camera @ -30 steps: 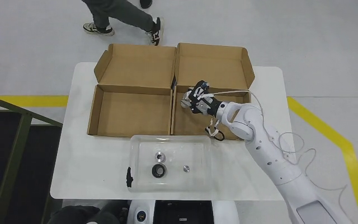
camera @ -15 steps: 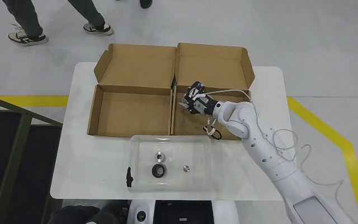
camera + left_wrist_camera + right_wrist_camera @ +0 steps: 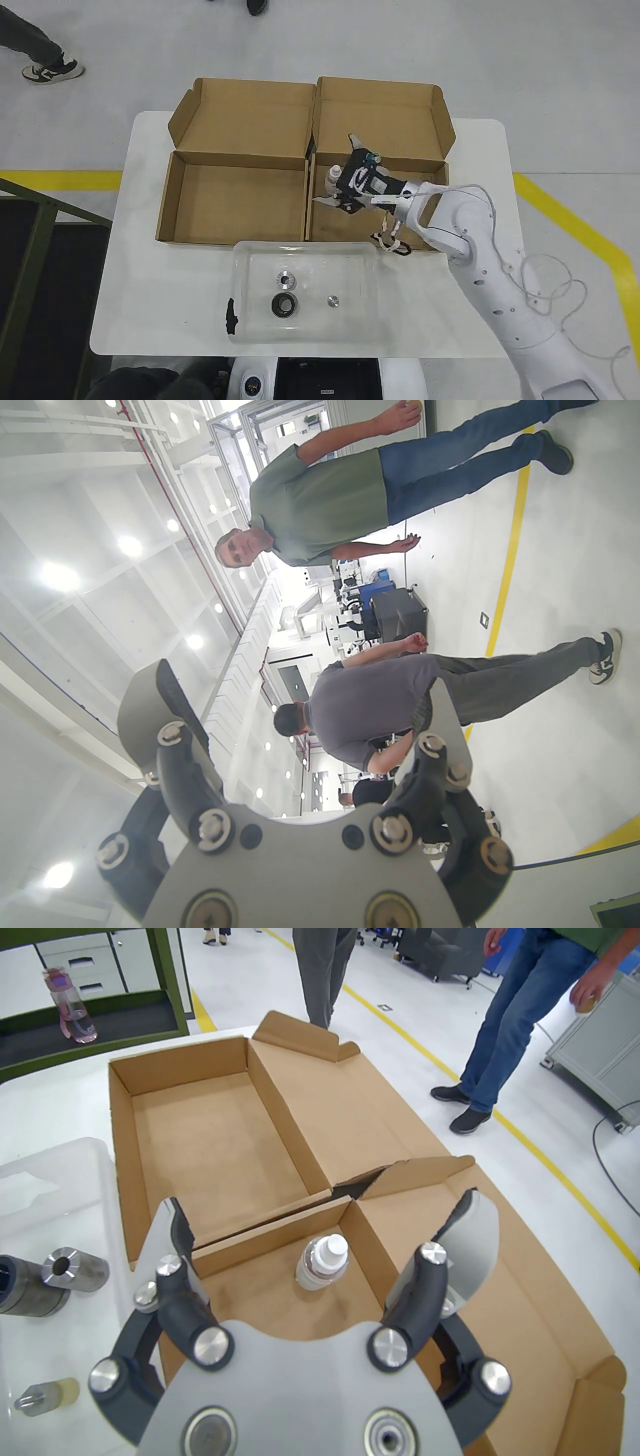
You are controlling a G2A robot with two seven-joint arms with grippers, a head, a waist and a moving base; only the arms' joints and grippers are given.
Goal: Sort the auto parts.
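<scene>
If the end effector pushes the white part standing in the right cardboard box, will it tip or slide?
The white part stands upright, taller than wide, so a high push would probably tip it. It looks like plastic, likely light. The cardboard box corner close by may stop it sliding.

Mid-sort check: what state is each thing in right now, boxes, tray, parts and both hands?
Left box: lid open, empty.
Right box: lid open, holds the white part.
White part: standing upright, not gripped.
Clear tray: holds three metal parts.
Right hand: open, empty, above the right box.
Left hand: open, empty.
</scene>
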